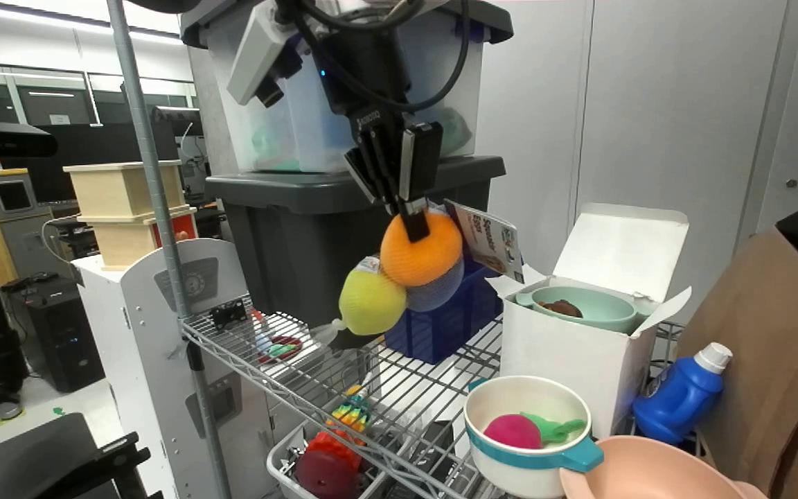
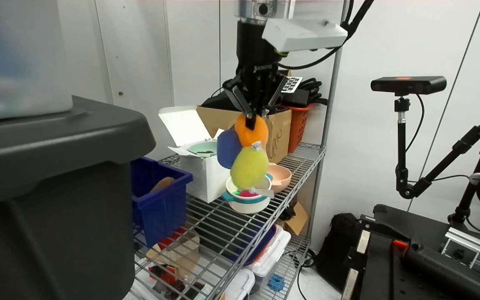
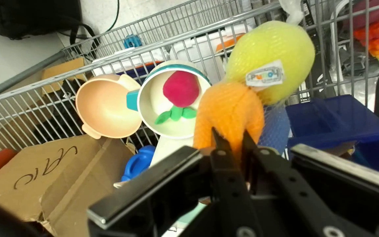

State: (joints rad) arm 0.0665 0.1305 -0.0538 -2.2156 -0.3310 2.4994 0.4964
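1. In an exterior view the gripper (image 1: 404, 216) is squeezed down to a narrow pinch on an orange ball (image 1: 433, 258), so yeah, it's got hold of it. A yellow ball (image 1: 371, 301) and a bluish ball (image 1: 437, 292), netted together with it, hang just below the fingertips, and a printed card (image 1: 488, 239) sticks out right beside them. Lower than the gripper there's a wire shelf (image 1: 433, 380); behind it, a lidded dark bin (image 1: 267, 239).
2. In an exterior view all three balls dangle under the gripper. Lower down are a blue bin (image 2: 161, 216) and an open white box (image 2: 204, 179) with a mint bowl (image 2: 203, 147) in it. Room-wise: pale wall (image 2: 194, 62) behind the gripper, black camera (image 2: 408, 85) well apart from it.
3. Wrist view: the fingers (image 3: 221, 143) dent the orange ball. Beyond the fingertips, a cream bowl (image 3: 150, 98) with a pink toy (image 3: 181, 89) and green leaves (image 3: 176, 114), then a peach bowl (image 3: 109, 105); cardboard box (image 3: 48, 171) off to the side.
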